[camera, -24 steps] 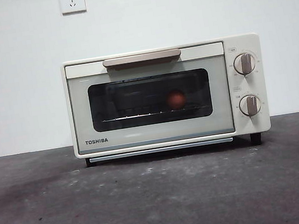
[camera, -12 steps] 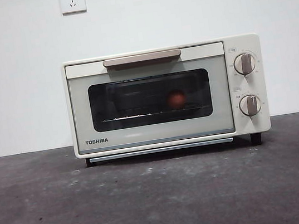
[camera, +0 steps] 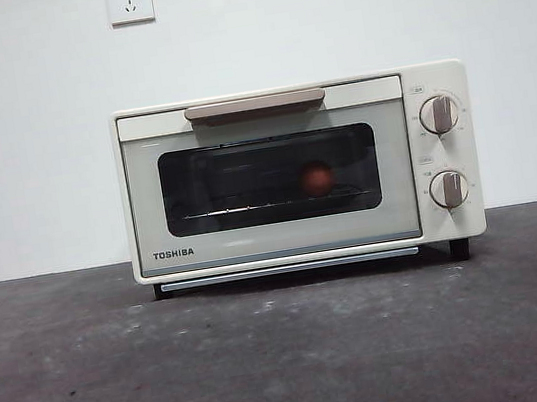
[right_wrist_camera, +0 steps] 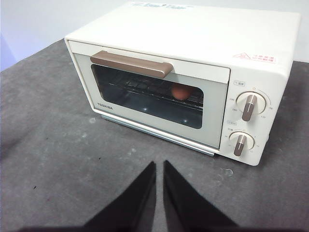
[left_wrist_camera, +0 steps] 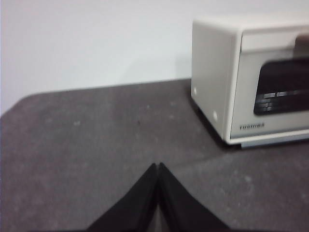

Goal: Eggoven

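Sitting on the rack behind the closed oven (camera: 299, 172) door toward the counter's (camera: 292, 359) back edge, the egg (camera: 317, 179) looks delivered. Left hand (left_wrist_camera: 158, 166) pinched shut, right hand (right_wrist_camera: 159, 165) nearly shut, both empty. Next, arguably, only parking the arms.

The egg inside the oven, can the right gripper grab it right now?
Probably not. The egg sits on the rack behind the toaster oven's shut glass door. The right gripper, jaws nearly together, hovers out front; the handle looks reachable first.
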